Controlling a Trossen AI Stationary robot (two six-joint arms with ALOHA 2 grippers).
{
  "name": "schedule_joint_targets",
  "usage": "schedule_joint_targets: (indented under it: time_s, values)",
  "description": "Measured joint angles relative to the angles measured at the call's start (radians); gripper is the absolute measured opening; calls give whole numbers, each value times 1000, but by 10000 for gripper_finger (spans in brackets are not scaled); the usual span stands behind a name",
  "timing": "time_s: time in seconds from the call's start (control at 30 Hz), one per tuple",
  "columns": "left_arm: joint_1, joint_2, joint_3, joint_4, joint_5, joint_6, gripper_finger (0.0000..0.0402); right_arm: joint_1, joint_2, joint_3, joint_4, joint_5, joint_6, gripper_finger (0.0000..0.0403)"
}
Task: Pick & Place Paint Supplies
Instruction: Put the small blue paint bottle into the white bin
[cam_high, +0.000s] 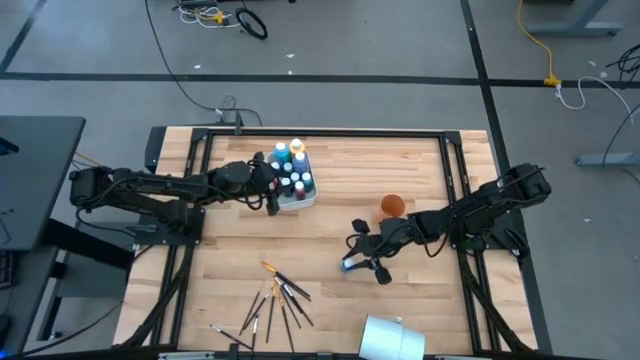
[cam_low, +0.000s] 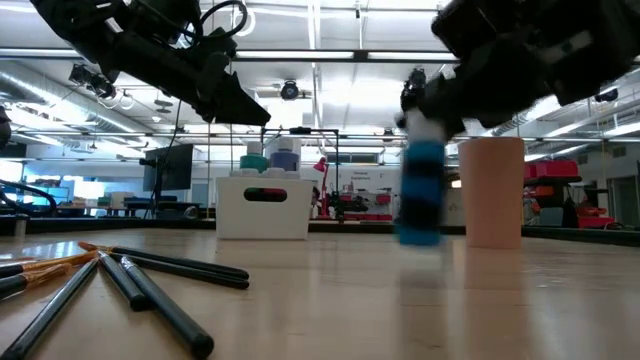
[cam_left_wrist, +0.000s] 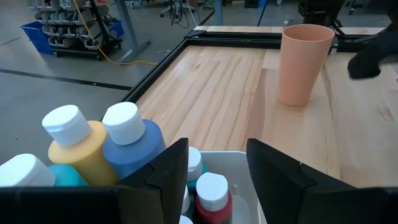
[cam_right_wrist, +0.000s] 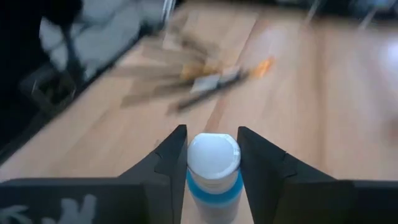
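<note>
A white bin (cam_high: 303, 201) near the table's far edge holds several paint bottles, among them a yellow one (cam_left_wrist: 87, 149), a blue one (cam_left_wrist: 134, 142) and a red one (cam_left_wrist: 213, 205). My left gripper (cam_left_wrist: 217, 168) hangs open just over the bin, its fingers on either side of the white caps and touching nothing. My right gripper (cam_high: 354, 257) is near the table's middle, shut on a blue bottle with a white cap (cam_low: 420, 195). Several dark-handled brushes (cam_high: 278, 298) lie flat in a loose fan toward the near edge. My right gripper pinches the blue bottle at its white cap (cam_right_wrist: 213, 155), one finger (cam_right_wrist: 174, 157) on each side. The fingers slant down from the table's right. The bottle hangs upright below them, its blue body (cam_right_wrist: 214, 194) just clear of the table in the low view.
An orange cup (cam_high: 392, 206) stands upright on the table between the bin and my right arm. A white cylinder (cam_high: 392, 338) lies at the near edge. Bare wood shows between the bin and the brushes. A black frame (cam_high: 320, 132) borders the table.
</note>
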Motion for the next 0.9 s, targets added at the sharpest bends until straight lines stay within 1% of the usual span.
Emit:
schedule_joint_targets:
  time_s: [0.2, 0.23, 0.3, 0.37, 0.5, 0.6, 0.73, 0.9]
  values:
    - [0, 0, 0, 0, 0, 0, 173, -24, 0, 11, 347, 84, -99, 118]
    - [0, 0, 0, 0, 0, 0, 173, -28, 0, 24, 388, 105, -112, 118]
    - [0, 0, 0, 0, 0, 0, 173, -37, 0, 59, 408, 177, -138, 117]
    - [0, 0, 0, 0, 0, 0, 173, -46, 0, 108, 368, 266, -164, 117]
    - [0, 0, 0, 0, 0, 0, 173, -72, 18, 241, 188, 446, -186, 117]
    - [0, 0, 0, 1, 0, 0, 173, -103, 63, 337, 67, 520, -186, 117]
    - [0, 0, 0, 1, 0, 15, 173, -154, 155, 420, 7, 577, -156, 117]
    - [0, 0, 0, 0, 0, 15, 173, -209, 249, 438, 2, 572, -117, 120]
